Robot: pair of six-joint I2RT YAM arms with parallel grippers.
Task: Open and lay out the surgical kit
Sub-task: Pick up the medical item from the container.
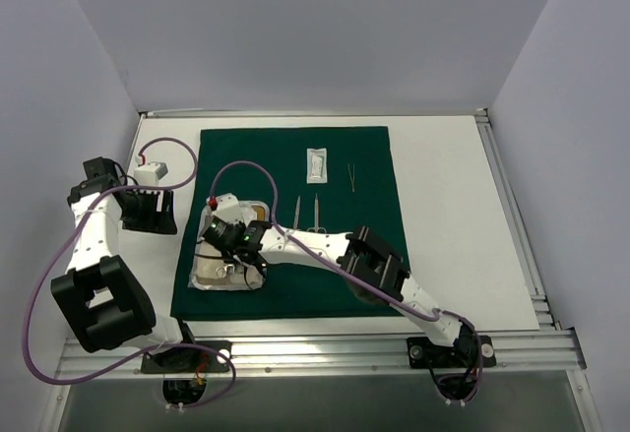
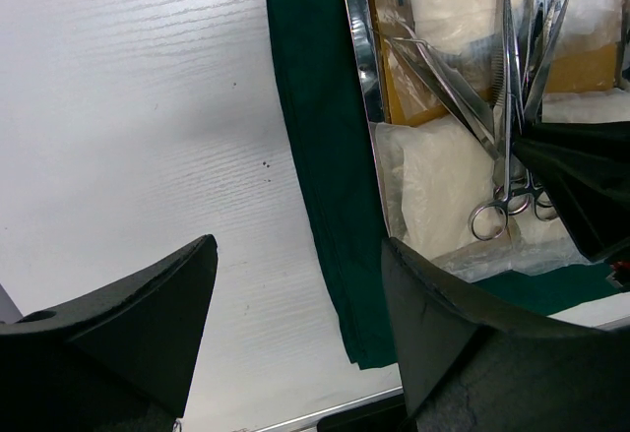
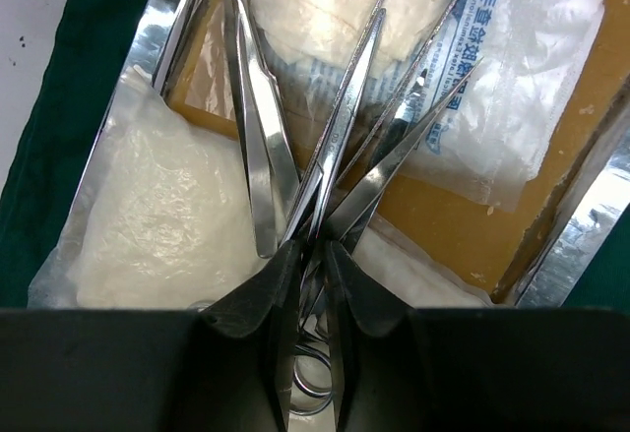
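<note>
The dark green drape [image 1: 335, 275] lies spread flat on the table. The steel tray [image 1: 258, 206] sits on its left part with the tan liner [image 3: 463, 225] and white gauze packets [image 3: 157, 216] inside. My right gripper [image 1: 232, 242] is down in the tray. In the right wrist view it [image 3: 313, 247] is shut on a bundle of steel scissors and forceps [image 3: 354, 127] near their pivots. Tweezers [image 3: 258, 147] lie beside them. One gauze packet [image 1: 315, 163], fine tweezers [image 1: 352, 178] and two instruments [image 1: 296, 211] [image 1: 316, 214] lie on the drape. My left gripper [image 1: 148, 208] is open and empty over the bare table, left of the drape [image 2: 325, 156].
A small white box [image 1: 150, 169] with a cable is the wrist camera on my left arm. Aluminium rails [image 1: 512, 206] edge the table on the right and front. The left wrist view shows the tray rim [image 2: 362, 58] and the drape's near corner [image 2: 379, 353].
</note>
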